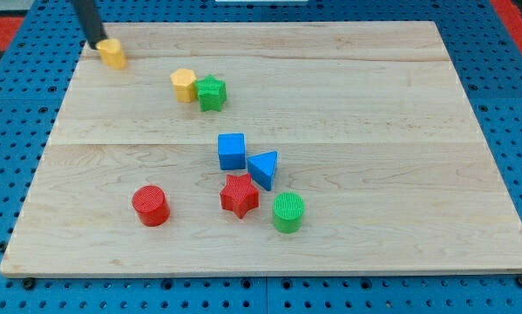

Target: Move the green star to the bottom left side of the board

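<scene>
The green star (212, 92) lies in the upper middle-left of the wooden board (374, 105), touching a yellow hexagon block (184, 85) on its left. My tip (98, 44) is at the view's top left corner of the board, touching the upper left side of a small yellow block (113, 54). The tip is well to the left of the green star and a little above it.
A blue cube (232, 150) and a blue triangle (263, 167) sit mid-board. Below them are a red star (240, 195), a green cylinder (288, 212) and, further left, a red cylinder (151, 205). Blue pegboard surrounds the board.
</scene>
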